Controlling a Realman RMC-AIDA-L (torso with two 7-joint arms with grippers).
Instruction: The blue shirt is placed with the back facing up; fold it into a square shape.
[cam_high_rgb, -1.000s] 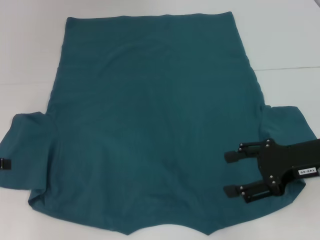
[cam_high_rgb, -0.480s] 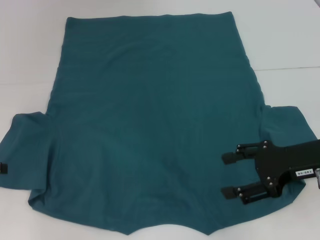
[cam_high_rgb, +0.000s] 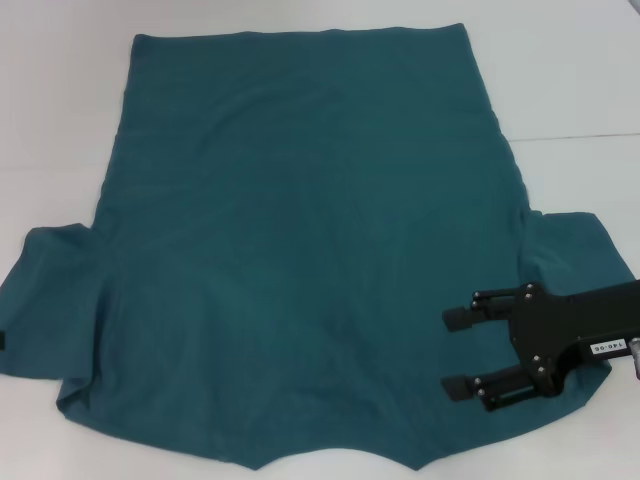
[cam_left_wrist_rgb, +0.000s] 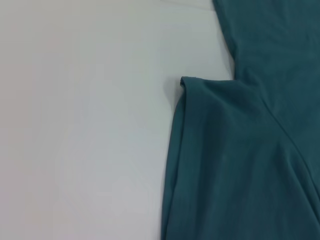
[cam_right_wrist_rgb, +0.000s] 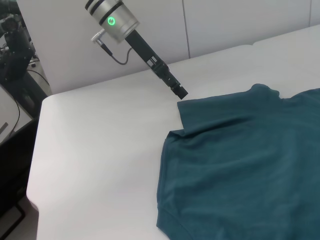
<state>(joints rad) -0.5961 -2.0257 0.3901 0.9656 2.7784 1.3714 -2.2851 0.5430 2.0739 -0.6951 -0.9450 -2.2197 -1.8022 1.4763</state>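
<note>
The blue shirt (cam_high_rgb: 310, 250) lies flat and unfolded on the counter (cam_high_rgb: 60, 100); we see every fold remaining. Right claw (cam_high_rgb: 452, 350) open over the shirt's body; left claw's state we cannot tell.

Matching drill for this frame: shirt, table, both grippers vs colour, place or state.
Column 1:
1. shirt
2. table
3. right gripper
4. left gripper

Column 2:
A. white
B. open, over the shirt's body
C. teal-blue, spread flat
D. at the left sleeve's edge

Pairs: 1-C, 2-A, 3-B, 4-D
</note>
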